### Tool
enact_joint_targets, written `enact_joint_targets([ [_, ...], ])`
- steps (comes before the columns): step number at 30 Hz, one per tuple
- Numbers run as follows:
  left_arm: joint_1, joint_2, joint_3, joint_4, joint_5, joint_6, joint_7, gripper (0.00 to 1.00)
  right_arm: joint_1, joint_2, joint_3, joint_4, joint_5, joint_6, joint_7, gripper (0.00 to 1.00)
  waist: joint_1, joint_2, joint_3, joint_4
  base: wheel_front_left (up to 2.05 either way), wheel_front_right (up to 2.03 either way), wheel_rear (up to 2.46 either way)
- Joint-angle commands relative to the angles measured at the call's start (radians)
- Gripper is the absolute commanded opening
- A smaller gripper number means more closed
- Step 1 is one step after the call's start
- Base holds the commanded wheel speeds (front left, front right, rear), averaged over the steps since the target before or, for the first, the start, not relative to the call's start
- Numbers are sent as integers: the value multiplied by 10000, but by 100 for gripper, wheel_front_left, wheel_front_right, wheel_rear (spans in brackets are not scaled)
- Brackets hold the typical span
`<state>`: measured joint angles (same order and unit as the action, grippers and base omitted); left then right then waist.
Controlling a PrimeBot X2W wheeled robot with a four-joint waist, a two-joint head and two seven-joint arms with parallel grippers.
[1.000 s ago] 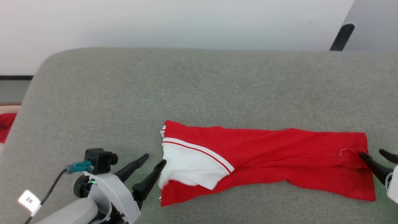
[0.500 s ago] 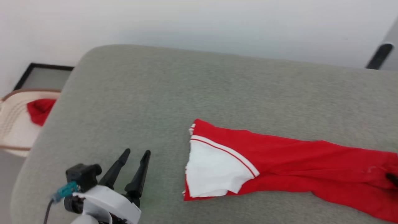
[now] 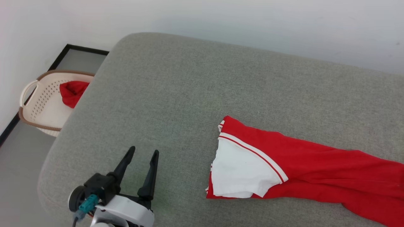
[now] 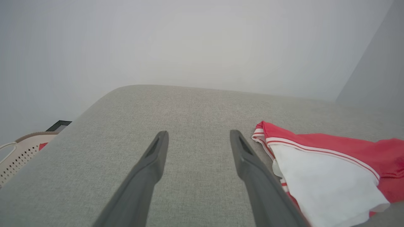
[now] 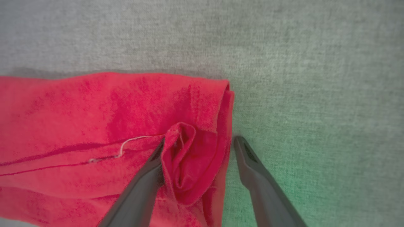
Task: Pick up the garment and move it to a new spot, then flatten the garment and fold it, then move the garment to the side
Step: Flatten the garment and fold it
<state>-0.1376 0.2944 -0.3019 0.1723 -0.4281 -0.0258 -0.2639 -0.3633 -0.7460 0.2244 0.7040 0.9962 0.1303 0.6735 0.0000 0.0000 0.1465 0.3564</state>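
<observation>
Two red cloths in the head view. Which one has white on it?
The jersey on the grey cushion: it has a white sleeve with striped trim. The cloth in the basket is plain red.

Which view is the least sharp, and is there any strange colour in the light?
Right wrist view: softest, the garment looks smeared, and a green tint lies on the grey cushion at lower right. Left wrist view: pale hazy wall, cushion weave clear. Head view: sharp, even light.
</observation>
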Motion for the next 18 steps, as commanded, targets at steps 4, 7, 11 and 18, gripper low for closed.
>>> enact_joint_targets([
  [4, 66, -380, 438, 286, 585, -368, 2, 100, 157, 1093, 128, 190, -383, 36, 433, 28, 0, 0, 175, 21, 0, 0, 0],
  [7, 15, -598, 742, 422, 884, -558, 0, 100, 267, 1277, -47, 70, -565, 41, 535, 0, 0, 0, 262, -72, 0, 0, 0],
  [11, -82, -785, 1102, 505, 1207, -760, 0, 100, 341, 1276, -516, -132, -858, 29, 261, 0, 0, 0, 353, -263, 0, 0, 0],
  [18, 134, -968, 1666, 351, 1523, -958, 2, 100, 243, 984, -1395, -625, -1436, -22, -346, 0, 0, 0, 441, -854, 0, 0, 0],
])
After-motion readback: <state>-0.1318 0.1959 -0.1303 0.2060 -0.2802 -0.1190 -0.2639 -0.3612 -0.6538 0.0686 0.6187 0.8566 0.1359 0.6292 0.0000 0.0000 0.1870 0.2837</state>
